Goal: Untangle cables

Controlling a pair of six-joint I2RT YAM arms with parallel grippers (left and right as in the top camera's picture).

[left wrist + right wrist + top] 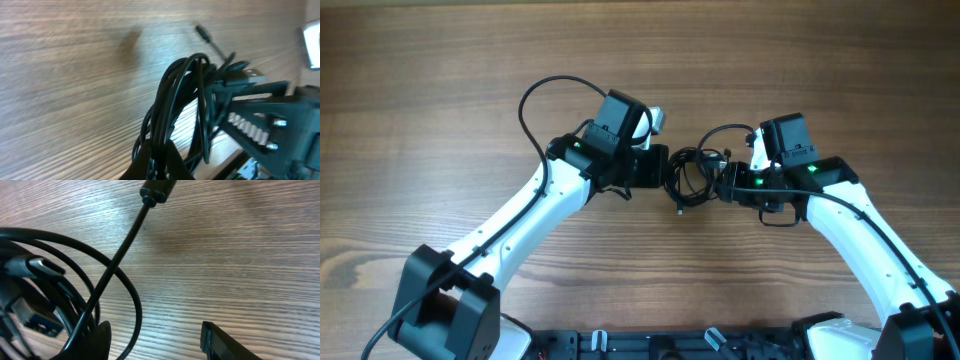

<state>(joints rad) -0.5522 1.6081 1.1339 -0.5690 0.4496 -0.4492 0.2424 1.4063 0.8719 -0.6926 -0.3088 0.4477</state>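
A tangle of thin black cables (pixel 691 173) lies between my two grippers at the middle of the table. My left gripper (pixel 667 166) is shut, with the cable loops (pixel 175 87) at its fingertips (pixel 159 143). My right gripper (pixel 722 183) is open at the right side of the tangle. In the right wrist view one cable loop (pixel 131 287) curves between its spread fingers (pixel 154 327), near the left finger. A black plug (pixel 157 190) sticks out on a straight cord, and it also shows in the left wrist view (pixel 201 32). A silver connector (pixel 37 266) sits in the tangle.
The wooden table (pixel 440 90) surrounds the tangle. A thicker black arm cable (pixel 535 95) loops above the left arm, and another (pixel 725 132) arcs by the right arm. Black robot bases (pixel 650 345) line the front edge.
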